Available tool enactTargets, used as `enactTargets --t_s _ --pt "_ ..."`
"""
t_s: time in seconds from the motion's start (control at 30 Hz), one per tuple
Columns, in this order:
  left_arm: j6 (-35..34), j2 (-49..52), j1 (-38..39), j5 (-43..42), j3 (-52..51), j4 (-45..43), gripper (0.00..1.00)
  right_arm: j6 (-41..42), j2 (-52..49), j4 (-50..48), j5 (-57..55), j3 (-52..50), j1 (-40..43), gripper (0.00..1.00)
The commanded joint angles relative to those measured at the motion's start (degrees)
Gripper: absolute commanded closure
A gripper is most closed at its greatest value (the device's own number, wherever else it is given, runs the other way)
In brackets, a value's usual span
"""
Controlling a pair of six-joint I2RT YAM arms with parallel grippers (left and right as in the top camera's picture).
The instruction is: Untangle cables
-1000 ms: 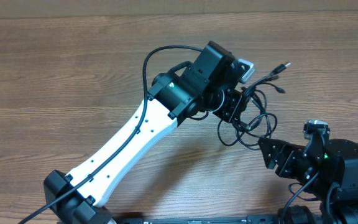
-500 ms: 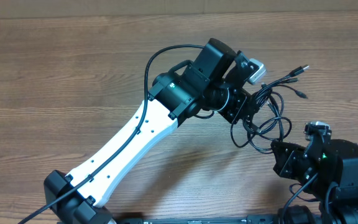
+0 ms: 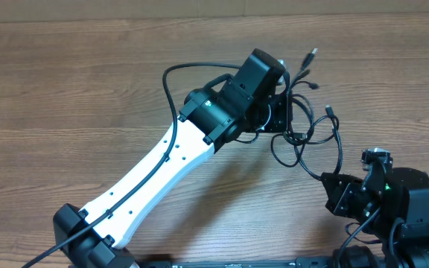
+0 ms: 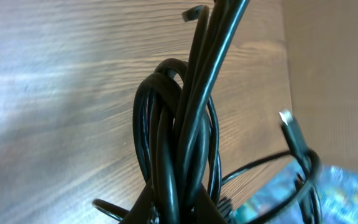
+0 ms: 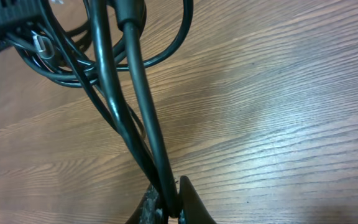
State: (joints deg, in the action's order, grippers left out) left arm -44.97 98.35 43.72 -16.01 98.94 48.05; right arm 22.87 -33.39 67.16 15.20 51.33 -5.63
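Observation:
The cables (image 3: 307, 134) form a knotted black bundle hanging between my two grippers above the wooden table. My left gripper (image 3: 280, 112) is shut on the bundle's upper part; plug ends (image 3: 311, 56) stick out behind it. In the left wrist view several strands (image 4: 179, 124) run straight up out of the left gripper (image 4: 180, 208), and a loose plug (image 4: 288, 121) hangs at the right. My right gripper (image 3: 324, 179) is shut on the bundle's lowest loop. In the right wrist view two strands (image 5: 135, 93) are pinched in the right gripper (image 5: 169, 208) and lead up to the knot.
The left arm's white link (image 3: 147, 179) crosses the table diagonally from the lower left, with its own thicker wire (image 3: 173, 74) arching above it. The right arm's black body (image 3: 401, 197) fills the lower right corner. The table's far edge (image 3: 125, 20) runs along the top.
My right gripper has shut on the bundle's lower loop. The left gripper has turned and swung toward the far edge with the bundle, stretching the cables between the two grippers.

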Motion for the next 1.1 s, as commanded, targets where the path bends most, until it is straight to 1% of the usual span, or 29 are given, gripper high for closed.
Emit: enactTargets --t_s 0.0,0.17,0.33,0.4,0.47,0.5,0.53,0.57,0.6,0.63,0.7,0.83,0.93,1.07 --pt "-13.7 -1.4 -2.5 6.5 1.5 1.1 0.96 -0.2 0.4 0.7 1.0 -0.3 0.1 0.96" --pt "-14.1 -1.4 -3.8 6.4 1.5 2.1 0.96 0.2 0.4 0.7 1.2 -0.3 0.1 0.96" --pt "-18.3 -1.4 -5.9 6.1 1.5 3.1 0.96 5.3 0.4 1.1 1.2 -0.3 0.1 0.96" --pt "-17.0 -1.4 -6.2 5.4 1.5 3.1 0.96 5.4 0.4 1.1 1.2 -0.3 0.1 0.96" --pt "-13.9 -1.4 -6.2 5.4 1.5 3.1 0.96 5.4 0.4 1.1 1.2 -0.3 0.1 0.96" --pt "-12.3 -1.4 -6.2 5.4 1.5 3.1 0.96 5.4 0.4 1.1 1.2 -0.3 0.1 0.74" --pt "-11.2 -1.4 -6.2 5.4 1.5 3.1 0.96 5.4 0.4 1.1 1.2 -0.3 0.1 0.57" --pt "-8.4 -1.4 -6.2 5.4 1.5 3.1 0.96 5.4 0.4 1.1 1.2 -0.3 0.1 0.23" --pt "-6.2 -1.4 -6.2 5.3 1.5 3.1 0.96 5.4 0.4 1.1 1.2 -0.3 0.1 0.09" --pt "-4.1 -1.4 -6.2 4.7 1.5 3.1 0.96 5.4 0.4 1.1 1.3 -0.3 0.1 0.00" --pt "1.0 -1.4 -6.2 2.3 1.5 2.8 0.96 5.4 0.4 1.1 1.4 -0.3 0.1 0.00" --pt "7.6 -1.4 -6.2 -2.6 1.5 1.9 0.96 5.4 0.4 0.7 1.4 -0.3 0.1 0.00" --pt "14.5 -1.4 -6.2 -11.6 1.5 -0.6 0.96 5.4 0.4 -0.2 1.4 -0.3 0.1 0.00" --pt "20.8 -1.4 -6.2 -22.5 1.5 -3.1 0.96 5.7 0.4 -2.1 -0.3 -0.3 0.1 0.00"
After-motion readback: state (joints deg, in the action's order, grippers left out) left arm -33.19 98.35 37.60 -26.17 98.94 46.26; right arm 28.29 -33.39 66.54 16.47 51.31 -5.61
